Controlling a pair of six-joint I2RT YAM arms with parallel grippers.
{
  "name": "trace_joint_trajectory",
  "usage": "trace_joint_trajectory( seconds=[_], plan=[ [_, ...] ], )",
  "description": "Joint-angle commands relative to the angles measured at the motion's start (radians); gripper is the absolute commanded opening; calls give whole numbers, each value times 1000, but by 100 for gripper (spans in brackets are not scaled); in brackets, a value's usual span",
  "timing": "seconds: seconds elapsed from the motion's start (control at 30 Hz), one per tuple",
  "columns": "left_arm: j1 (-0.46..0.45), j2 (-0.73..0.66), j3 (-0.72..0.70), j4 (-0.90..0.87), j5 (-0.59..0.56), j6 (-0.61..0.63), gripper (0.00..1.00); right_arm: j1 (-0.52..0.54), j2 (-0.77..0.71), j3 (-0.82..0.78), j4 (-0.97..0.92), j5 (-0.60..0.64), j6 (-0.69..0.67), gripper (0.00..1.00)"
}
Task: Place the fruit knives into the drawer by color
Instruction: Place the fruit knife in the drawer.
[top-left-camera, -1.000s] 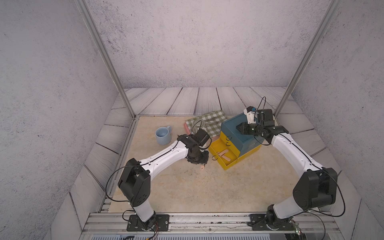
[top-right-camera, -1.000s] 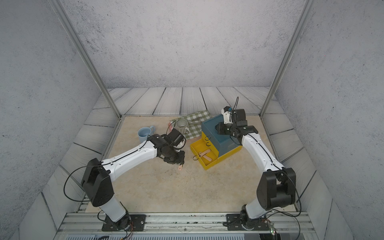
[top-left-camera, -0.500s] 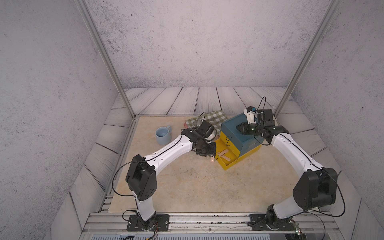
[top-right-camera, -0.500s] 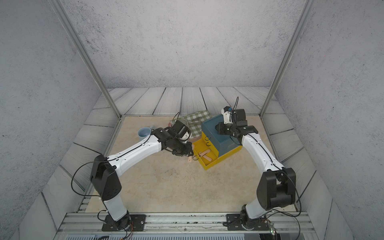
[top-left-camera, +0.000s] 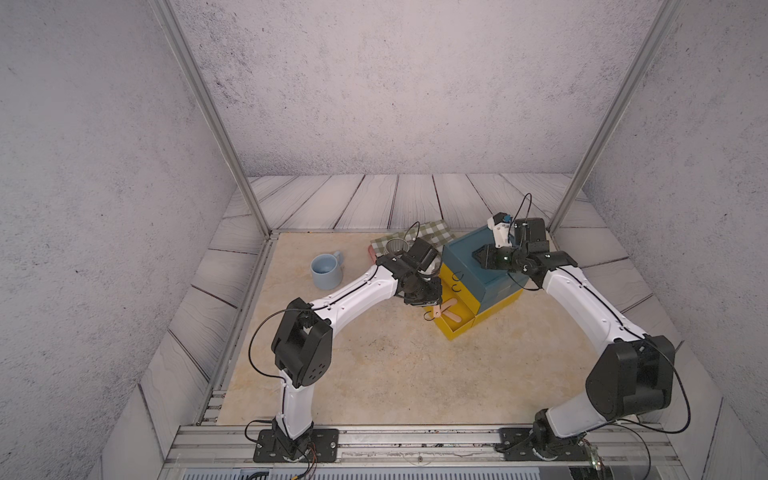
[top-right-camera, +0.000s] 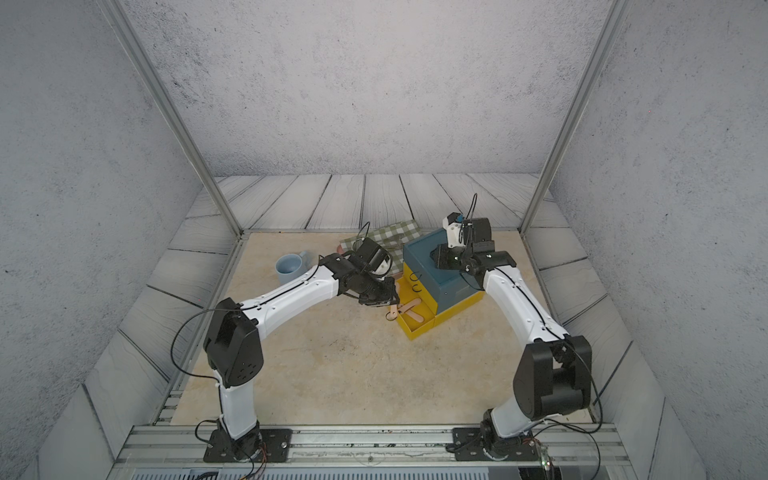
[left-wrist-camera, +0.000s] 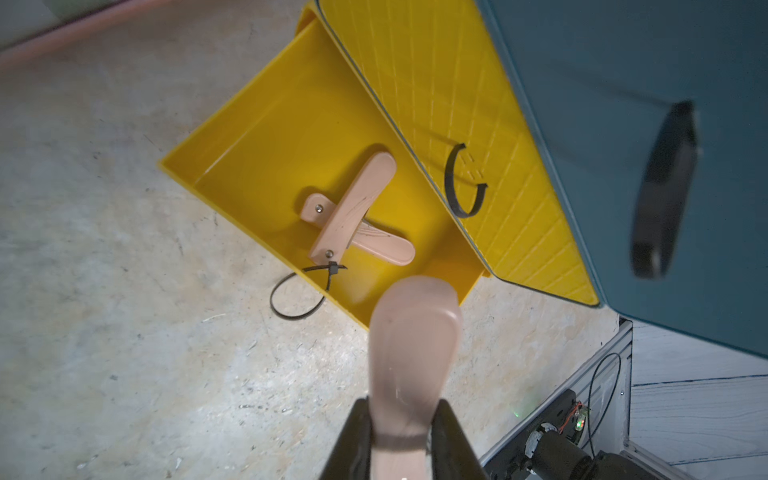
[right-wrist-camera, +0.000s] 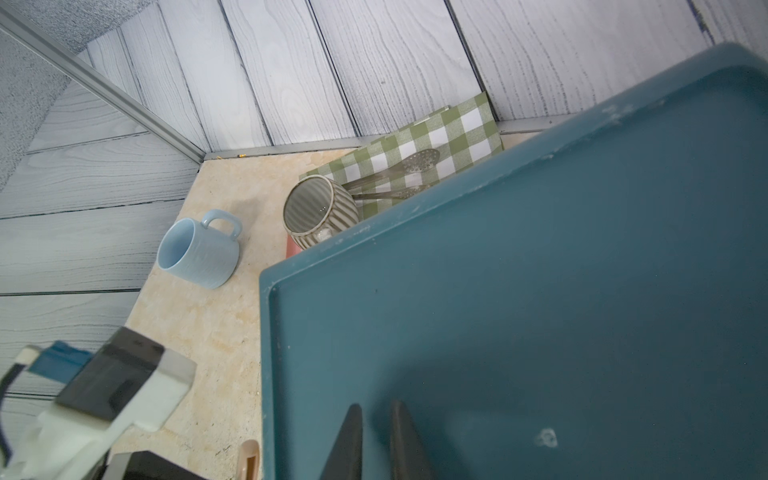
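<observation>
The drawer is a small chest with a teal top and yellow lower fronts; its bottom yellow tray is pulled out. Two peach-pink fruit knives lie crossed inside it. My left gripper is shut on a third peach-pink knife, whose tip hangs over the open tray's near corner; in a top view the gripper is at the tray's left edge. My right gripper rests slightly open and holding nothing on the chest's teal top. No other knives are in view.
A light blue mug stands left of the chest. Behind the left arm, a striped cup and slotted spoons sit on a green checked cloth over a pink tray. Black ring pulls hang on the drawer fronts.
My left arm has swung right from the middle of the table to the open yellow tray, carrying the peach-pink knife. The right arm has stayed still on the chest.
</observation>
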Motion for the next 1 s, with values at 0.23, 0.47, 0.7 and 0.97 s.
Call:
trace_joint_trajectory(
  seconds=[0.23, 0.47, 0.7, 0.97],
  plan=[
    [1, 77, 63, 82, 18, -76, 15, 1, 148, -142, -455, 116, -1, 17],
    [0, 125, 78, 104, 19, -97, 14, 0, 147, -145, -454, 116, 0, 16],
    [0, 180, 111, 116, 12, -103, 14, 0, 147, -146, -454, 116, 1, 16],
    [-1, 218, 132, 131, -7, -130, 15, 1, 152, -148, -448, 112, 0, 16]
  ],
)
